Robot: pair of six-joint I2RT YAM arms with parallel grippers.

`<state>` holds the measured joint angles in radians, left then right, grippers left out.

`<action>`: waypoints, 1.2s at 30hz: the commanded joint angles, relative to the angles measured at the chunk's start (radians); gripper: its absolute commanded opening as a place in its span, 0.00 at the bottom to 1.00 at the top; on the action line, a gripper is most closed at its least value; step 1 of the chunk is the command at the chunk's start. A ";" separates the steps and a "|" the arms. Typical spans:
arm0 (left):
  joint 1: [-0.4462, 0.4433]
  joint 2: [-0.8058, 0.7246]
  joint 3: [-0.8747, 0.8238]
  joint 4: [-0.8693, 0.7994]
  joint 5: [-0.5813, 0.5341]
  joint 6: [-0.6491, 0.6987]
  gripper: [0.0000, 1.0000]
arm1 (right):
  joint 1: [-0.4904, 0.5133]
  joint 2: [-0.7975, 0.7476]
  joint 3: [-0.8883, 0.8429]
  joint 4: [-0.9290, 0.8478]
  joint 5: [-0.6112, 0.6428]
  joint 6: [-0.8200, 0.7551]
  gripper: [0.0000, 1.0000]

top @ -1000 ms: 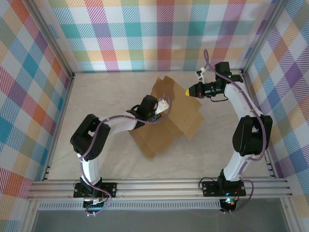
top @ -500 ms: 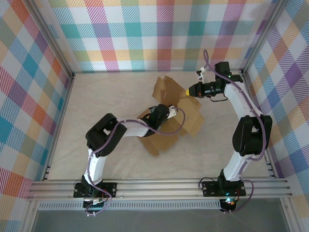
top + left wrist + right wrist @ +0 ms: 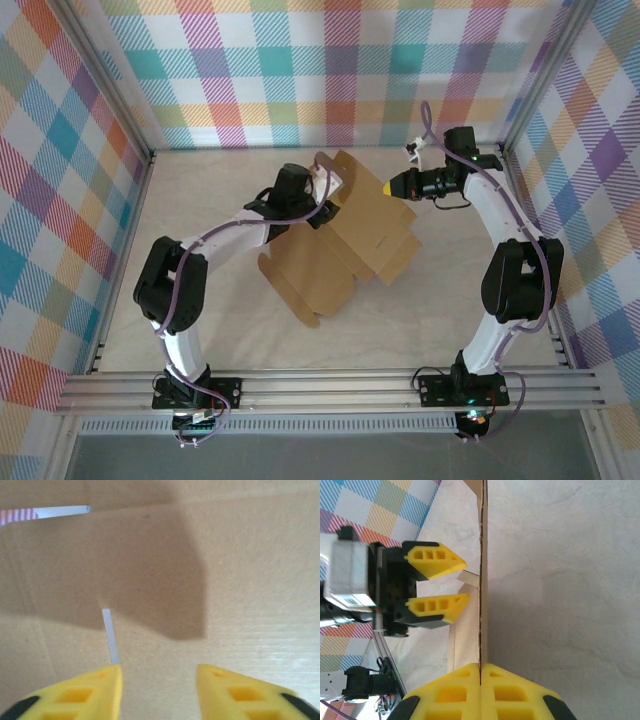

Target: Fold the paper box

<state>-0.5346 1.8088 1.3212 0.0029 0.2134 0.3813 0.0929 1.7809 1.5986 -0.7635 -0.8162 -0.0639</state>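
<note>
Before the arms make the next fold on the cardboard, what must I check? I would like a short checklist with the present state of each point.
1. Right jaws shut on an edge of the paper box: ok.
2. Left jaws open, nothing between them: ok.
3. Left jaws pointed at the box's surface: ok.
4. Left fingertips touching that surface: cannot tell.
5. Box fully folded: not ok; most of the sheet lies spread out on the table.
</note>
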 commanded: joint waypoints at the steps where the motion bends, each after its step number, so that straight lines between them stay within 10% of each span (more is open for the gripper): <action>1: 0.076 -0.065 -0.052 0.029 0.177 -0.160 0.47 | -0.001 -0.022 -0.002 0.010 -0.037 -0.017 0.00; 8: 0.210 -0.136 -0.153 0.190 0.227 -0.379 0.77 | 0.005 -0.031 -0.010 -0.005 -0.014 -0.077 0.00; 18: 0.313 -0.133 -0.232 0.305 0.155 -0.550 0.99 | 0.089 -0.093 -0.115 0.099 0.343 -0.196 0.00; 36: 0.344 -0.088 -0.238 0.283 0.146 -0.572 1.00 | 0.353 -0.184 -0.526 0.747 1.129 -0.550 0.00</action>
<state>-0.2020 1.7046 1.0954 0.2687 0.3603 -0.1768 0.4252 1.6371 1.1088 -0.1883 0.1455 -0.5404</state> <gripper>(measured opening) 0.999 0.052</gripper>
